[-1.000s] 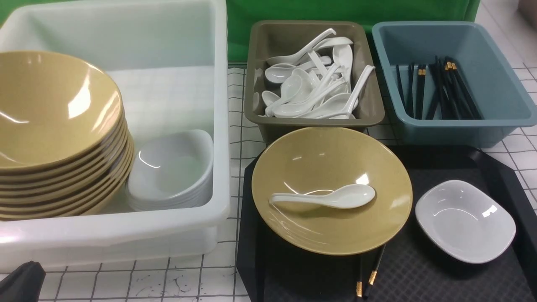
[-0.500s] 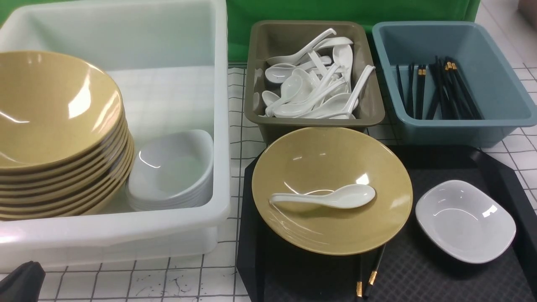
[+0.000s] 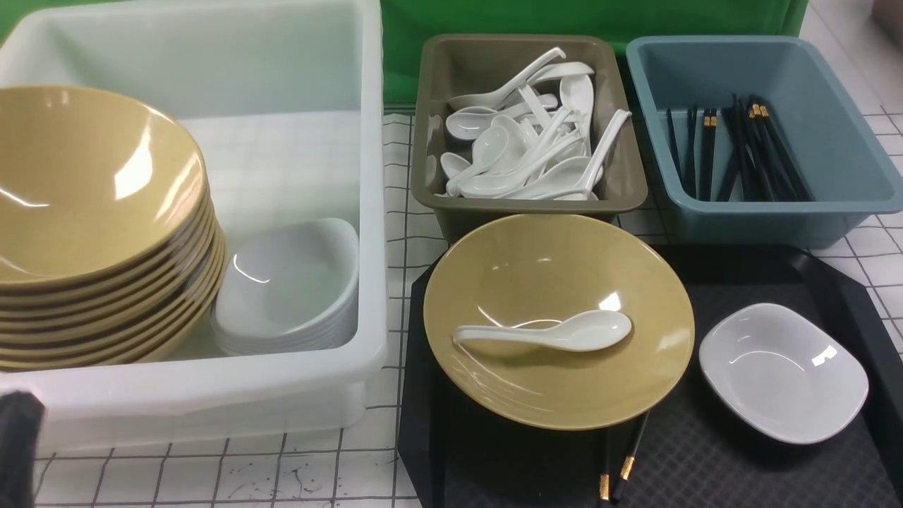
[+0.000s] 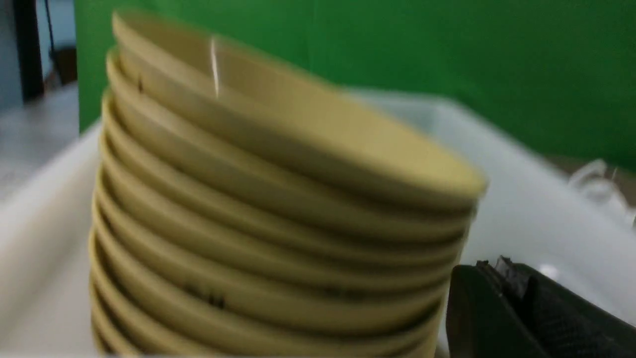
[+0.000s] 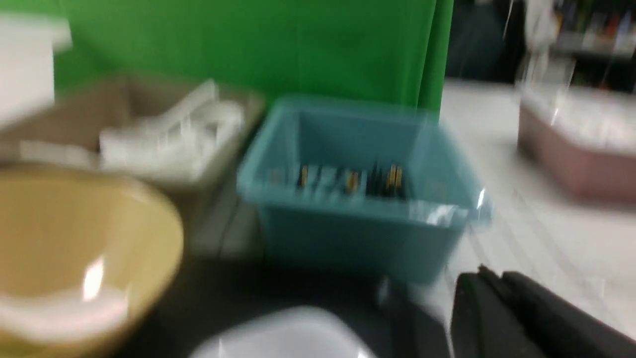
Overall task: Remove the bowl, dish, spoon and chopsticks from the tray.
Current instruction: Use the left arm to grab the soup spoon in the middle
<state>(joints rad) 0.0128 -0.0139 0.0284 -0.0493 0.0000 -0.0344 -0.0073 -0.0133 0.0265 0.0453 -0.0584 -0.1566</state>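
On the black tray (image 3: 705, 466) the yellow bowl (image 3: 536, 282) sits at the left with the white spoon (image 3: 557, 331) lying inside it. The small white dish (image 3: 783, 370) rests on the tray's right part. The black chopsticks (image 3: 621, 466) poke out from under the bowl's near rim, gold bands showing. My left gripper (image 3: 14, 444) shows at the table's near left corner, shut and empty, beside the stacked bowls (image 4: 248, 223). My right gripper (image 5: 484, 278) is out of the front view. In its wrist view its fingers lie together, empty, near the dish (image 5: 283, 333) and the bowl (image 5: 64, 238).
A large white tub (image 3: 367, 212) at the left holds a stack of yellow bowls (image 3: 92, 212) and stacked white dishes (image 3: 289, 289). Behind the tray, an olive tub (image 3: 430, 190) holds several spoons and a blue tub (image 3: 846, 197) holds several chopsticks.
The left gripper has shifted leftward and up at the bottom left corner of the front view. The bowl, spoon, dish and chopsticks have not moved.
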